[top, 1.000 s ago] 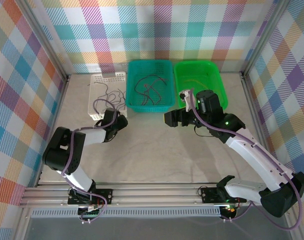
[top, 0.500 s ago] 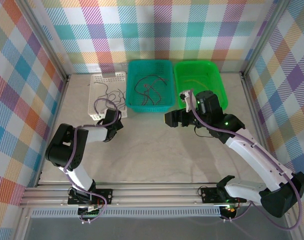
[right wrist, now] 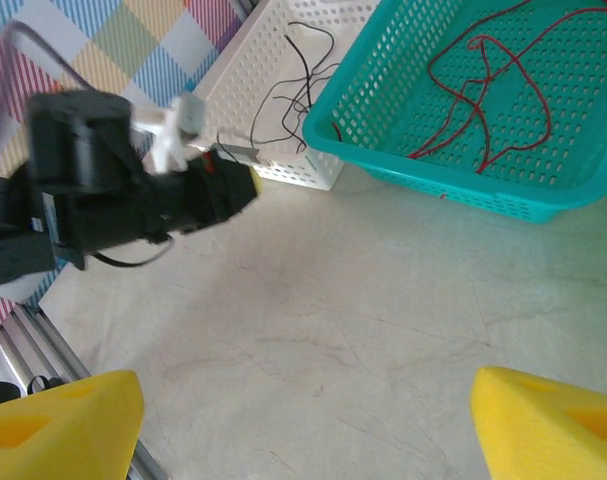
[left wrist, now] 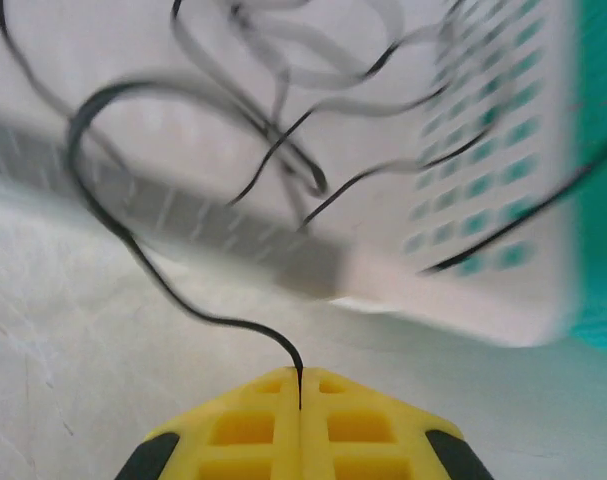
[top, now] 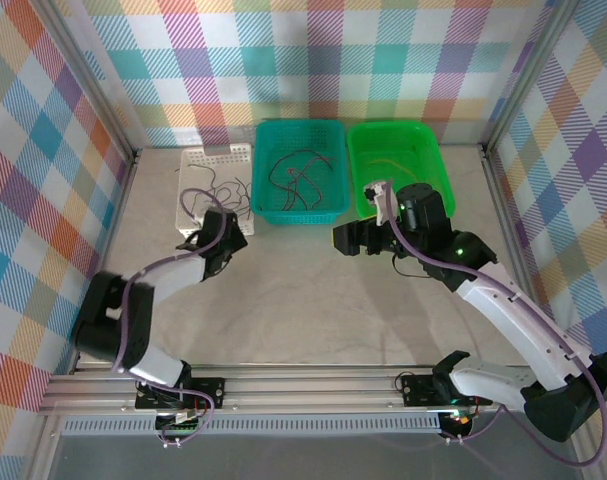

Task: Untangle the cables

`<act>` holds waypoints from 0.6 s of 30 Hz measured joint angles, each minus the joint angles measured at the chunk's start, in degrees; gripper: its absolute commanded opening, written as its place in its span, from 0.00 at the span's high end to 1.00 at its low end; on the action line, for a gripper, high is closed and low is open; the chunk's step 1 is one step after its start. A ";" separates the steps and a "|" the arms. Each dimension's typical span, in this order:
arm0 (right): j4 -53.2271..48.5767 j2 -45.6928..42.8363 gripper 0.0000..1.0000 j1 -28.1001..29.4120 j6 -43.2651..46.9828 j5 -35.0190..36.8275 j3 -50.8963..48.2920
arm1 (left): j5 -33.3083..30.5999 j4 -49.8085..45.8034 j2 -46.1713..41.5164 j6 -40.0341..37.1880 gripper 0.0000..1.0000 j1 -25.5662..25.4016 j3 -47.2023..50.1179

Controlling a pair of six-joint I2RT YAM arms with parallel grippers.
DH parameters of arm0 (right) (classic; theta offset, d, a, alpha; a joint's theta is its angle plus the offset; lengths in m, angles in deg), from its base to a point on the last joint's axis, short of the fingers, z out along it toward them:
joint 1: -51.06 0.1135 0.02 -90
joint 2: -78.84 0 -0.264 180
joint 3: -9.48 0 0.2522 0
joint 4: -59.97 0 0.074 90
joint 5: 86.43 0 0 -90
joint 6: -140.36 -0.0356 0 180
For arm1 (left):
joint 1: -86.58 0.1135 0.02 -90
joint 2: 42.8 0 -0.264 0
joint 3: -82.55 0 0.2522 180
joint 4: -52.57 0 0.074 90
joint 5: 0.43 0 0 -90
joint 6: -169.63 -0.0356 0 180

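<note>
Pinching 1 black cable (left wrist: 131, 240) at its tip, the left end effector (left wrist: 299, 388) is fully closed, bottom centre of the wrist view. Hair-thin, limp and light, the cable probably pulls best from an end; it trails into the white basket (left wrist: 483, 300), upper left. The right end effector (right wrist: 303, 420) gapes empty.

Blur smears the white basket (left wrist: 483, 250) and the cables (left wrist: 298, 372) over it in the left wrist view, where the teal basket (left wrist: 605, 100) is cut by the right edge. The right gripper (right wrist: 305, 390) has its yellow fingers (right wrist: 53, 420) cropped at the bottom corners.
</note>
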 measured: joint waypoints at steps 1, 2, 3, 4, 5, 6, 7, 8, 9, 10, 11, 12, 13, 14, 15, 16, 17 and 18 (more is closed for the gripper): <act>0.00 -0.09 0.15 0.00 0.00 0.00 0.00 | 0.00 -1.64 -2.47 -0.07 1.00 0.00 -1.99; 0.00 -0.11 0.15 0.00 -0.02 0.00 0.00 | -0.02 -2.73 -4.50 -0.09 1.00 0.00 -4.07; 0.00 -0.11 0.15 0.00 -0.02 -0.02 0.00 | -0.02 -3.74 -5.99 -0.24 1.00 0.00 -6.19; 0.00 -0.11 0.15 0.00 -0.02 0.00 0.00 | -0.04 -4.70 -7.21 -0.50 1.00 0.00 -8.63; -0.02 -0.11 0.15 0.00 -0.02 0.00 0.00 | -0.09 -5.31 -7.87 -0.79 1.00 0.02 -10.91; -0.02 -0.13 0.15 0.00 0.00 0.00 0.00 | -0.28 -5.99 -8.13 -1.25 1.00 0.15 -13.22; -0.02 -0.17 0.15 0.00 0.00 0.00 0.00 | -0.24 -6.71 -8.07 -1.70 1.00 0.61 -15.65; -0.04 -0.24 0.15 0.00 0.00 0.00 0.00 | -0.04 -7.15 -7.65 -2.10 1.00 1.09 -17.86; -0.04 -0.35 0.15 0.00 0.00 0.00 0.00 | 0.20 -7.85 -7.08 -2.43 1.00 1.64 -19.58; -0.07 -0.57 0.15 0.00 0.00 0.02 0.00 | 0.50 -8.26 -5.95 -2.89 1.00 2.64 -21.59; -0.09 -0.90 0.15 0.00 0.00 0.02 0.00 | 1.01 -9.07 -4.22 -3.30 1.00 3.93 -23.93; -0.11 -1.22 0.15 0.00 0.00 0.02 0.00 | 1.57 -9.62 -2.36 -3.61 1.00 5.11 -26.05; -0.13 -1.64 0.15 0.00 0.00 0.04 0.00 | 2.12 -10.14 0.15 -4.04 1.00 6.45 -28.48; -0.24 -2.05 0.15 0.00 0.00 0.04 0.00 | 2.89 -11.08 3.06 -4.63 1.00 7.67 -31.19; -0.28 -2.29 0.15 0.00 0.00 0.04 0.00 | 3.48 -11.82 5.49 -4.96 1.00 8.55 -33.33; -0.39 -2.51 0.15 0.00 0.00 0.07 0.00 | 4.20 -12.79 8.57 -5.35 1.00 9.35 -35.87; -0.55 -2.67 0.15 0.00 0.00 0.24 0.00 | 4.76 -13.77 11.37 -5.79 1.00 9.99 -37.86; -0.74 -2.75 0.15 0.00 0.02 0.44 0.00 | 5.31 -14.53 13.57 -6.12 0.99 10.43 -39.19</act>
